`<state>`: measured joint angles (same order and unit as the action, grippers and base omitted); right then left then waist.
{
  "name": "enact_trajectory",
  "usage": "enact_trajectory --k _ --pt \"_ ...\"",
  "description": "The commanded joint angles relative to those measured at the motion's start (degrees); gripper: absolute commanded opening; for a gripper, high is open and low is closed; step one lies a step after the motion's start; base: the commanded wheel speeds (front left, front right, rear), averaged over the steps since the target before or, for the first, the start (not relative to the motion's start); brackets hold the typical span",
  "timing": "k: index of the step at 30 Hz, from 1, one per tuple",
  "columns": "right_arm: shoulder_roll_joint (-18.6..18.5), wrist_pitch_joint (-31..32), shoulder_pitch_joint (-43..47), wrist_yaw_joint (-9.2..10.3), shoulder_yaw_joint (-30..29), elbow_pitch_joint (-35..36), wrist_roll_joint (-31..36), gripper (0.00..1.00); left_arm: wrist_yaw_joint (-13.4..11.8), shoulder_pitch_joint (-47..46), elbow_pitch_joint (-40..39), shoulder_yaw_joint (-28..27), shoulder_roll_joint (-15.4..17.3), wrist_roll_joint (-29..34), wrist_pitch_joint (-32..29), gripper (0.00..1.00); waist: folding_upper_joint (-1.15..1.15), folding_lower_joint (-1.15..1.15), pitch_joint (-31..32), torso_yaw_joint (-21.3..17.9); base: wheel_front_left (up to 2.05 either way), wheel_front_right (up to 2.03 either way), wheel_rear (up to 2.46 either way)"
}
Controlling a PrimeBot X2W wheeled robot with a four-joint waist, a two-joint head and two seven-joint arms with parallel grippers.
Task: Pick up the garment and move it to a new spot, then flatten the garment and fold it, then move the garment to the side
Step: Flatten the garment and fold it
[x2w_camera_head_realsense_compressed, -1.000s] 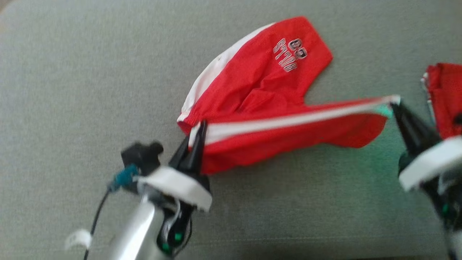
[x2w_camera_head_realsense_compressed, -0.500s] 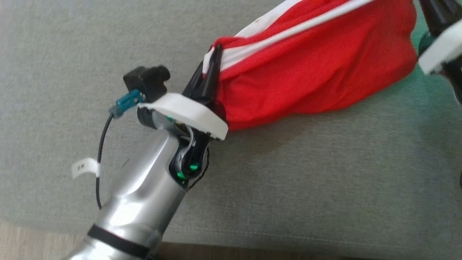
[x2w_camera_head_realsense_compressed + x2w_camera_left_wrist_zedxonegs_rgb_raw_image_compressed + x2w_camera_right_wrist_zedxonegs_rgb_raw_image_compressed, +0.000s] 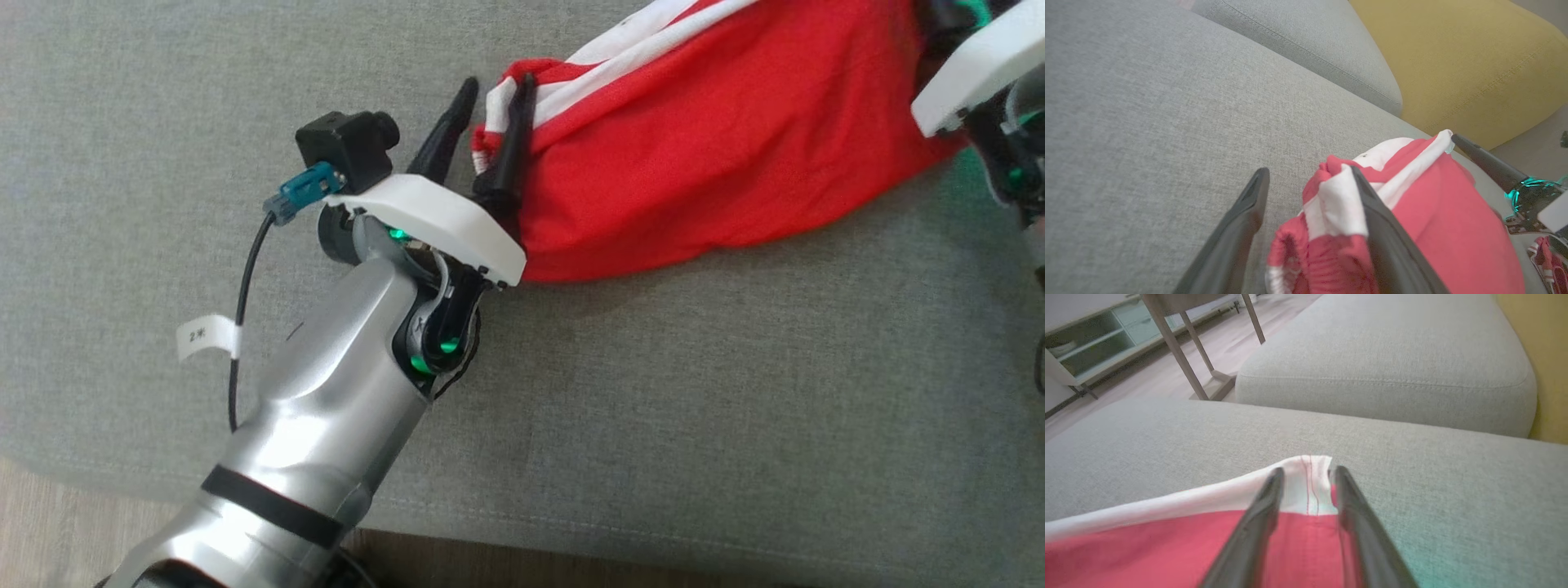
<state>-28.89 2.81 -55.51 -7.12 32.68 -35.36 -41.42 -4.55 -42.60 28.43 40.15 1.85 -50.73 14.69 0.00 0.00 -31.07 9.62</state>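
Note:
The garment (image 3: 718, 147), red shorts with white side stripes, lies folded over on the grey sofa cushion (image 3: 694, 408). My left gripper (image 3: 495, 80) is open at its left end. The gathered waistband corner (image 3: 1331, 196) sits between the spread fingers and leans on the right finger (image 3: 1384, 228). My right gripper (image 3: 1306, 470) stands at the garment's other end, jaws parted, with the white hem (image 3: 1306, 486) lying loose in the gap. The head view catches that arm's white cuff (image 3: 971, 65) at the top right.
The cushion's front seam runs near the bottom, with wooden floor (image 3: 49, 523) below it. A yellow cushion (image 3: 1474, 61) and a second grey cushion (image 3: 1384, 355) lie beyond. Another red cloth (image 3: 1545, 261) sits to the right. Table legs (image 3: 1184, 347) stand on the floor.
Both grippers were pinched shut on the garment's edge and have now opened. The head view has shifted, so the cloth sits higher in it.

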Motion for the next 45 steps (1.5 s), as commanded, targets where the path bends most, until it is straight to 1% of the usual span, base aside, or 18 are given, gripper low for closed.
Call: enact_trajectory --k 1,4,6,9,11,13,14,17,20,25,32,38,45 --pt "-0.9 -2.1 0.0 -0.36 0.6 1.3 -0.4 1.0 -0.3 0.2 -0.9 -1.5 1.0 0.1 0.3 1.0 0.0 0.0 0.3 -0.2 0.0 0.0 0.0" --pt "-1.2 -9.3 0.8 -0.36 1.9 1.2 -0.3 1.0 -1.5 1.5 -1.7 -3.2 1.0 2.6 0.3 1.0 0.0 0.0 1.2 -0.8 0.0 0.0 0.0" --pt "-1.3 -13.8 1.7 -0.36 1.7 1.0 0.3 1.0 -3.0 2.6 -2.9 -4.7 1.0 6.8 0.3 1.0 0.0 0.0 1.9 -1.3 0.0 0.0 0.0" --pt "-1.4 -17.0 3.5 -0.36 -0.1 1.4 2.7 1.0 -5.1 5.4 -6.3 -7.8 1.0 14.0 0.3 1.0 0.0 0.0 3.3 -2.2 0.0 0.0 0.0" --pt "-1.2 -17.6 5.4 -0.36 -2.9 2.6 5.2 1.0 -6.5 7.7 -9.2 -10.1 1.0 19.4 0.3 1.0 0.0 0.0 4.3 -2.9 0.0 0.0 0.0" --pt "-0.5 -17.7 8.1 -0.36 -6.9 4.8 8.0 1.0 -7.5 10.2 -11.9 -12.0 1.1 24.1 0.3 1.0 0.0 0.0 5.3 -3.6 0.0 0.0 0.0" --pt "0.8 -17.8 12.0 -0.36 -11.4 7.5 11.0 1.0 -8.0 12.5 -14.9 -14.2 1.4 28.0 0.3 1.0 0.0 0.0 6.5 -4.4 0.0 0.0 0.0" --pt "3.5 -17.8 18.8 -0.36 -17.6 11.8 14.9 1.0 -8.4 15.7 -18.2 -16.5 2.1 32.6 0.3 1.0 0.0 0.0 8.4 -5.6 0.0 0.0 0.0" --pt "6.5 -17.8 25.4 -0.36 -22.3 16.1 18.3 1.0 -8.6 18.2 -20.9 -18.1 3.2 36.2 0.3 1.0 0.0 0.0 10.0 -6.8 0.0 0.0 0.0" --pt "11.4 -15.0 34.7 -0.36 -27.4 23.4 22.6 1.0 -8.5 22.5 -23.4 -20.0 5.2 39.2 0.3 1.0 0.0 0.0 12.6 -8.9 0.0 0.0 0.0" --pt "16.6 -10.6 44.3 -0.36 -30.4 32.8 26.2 1.0 -9.1 29.4 -25.6 -21.9 6.5 40.5 0.3 1.0 0.0 0.0 15.2 -10.8 0.0 0.0 0.0" --pt "18.6 -8.0 48.6 -0.36 -31.3 37.2 27.3 1.0 -9.4 32.9 -26.2 -22.8 6.3 40.8 0.3 1.0 0.0 0.0 16.3 -11.3 0.0 0.0 0.0" --pt "19.1 -6.5 50.0 -0.36 -31.8 39.0 27.5 1.0 -9.4 33.9 -26.3 -23.4 5.8 41.1 0.3 1.0 0.0 0.0 16.6 -11.2 0.0 0.0 0.0"
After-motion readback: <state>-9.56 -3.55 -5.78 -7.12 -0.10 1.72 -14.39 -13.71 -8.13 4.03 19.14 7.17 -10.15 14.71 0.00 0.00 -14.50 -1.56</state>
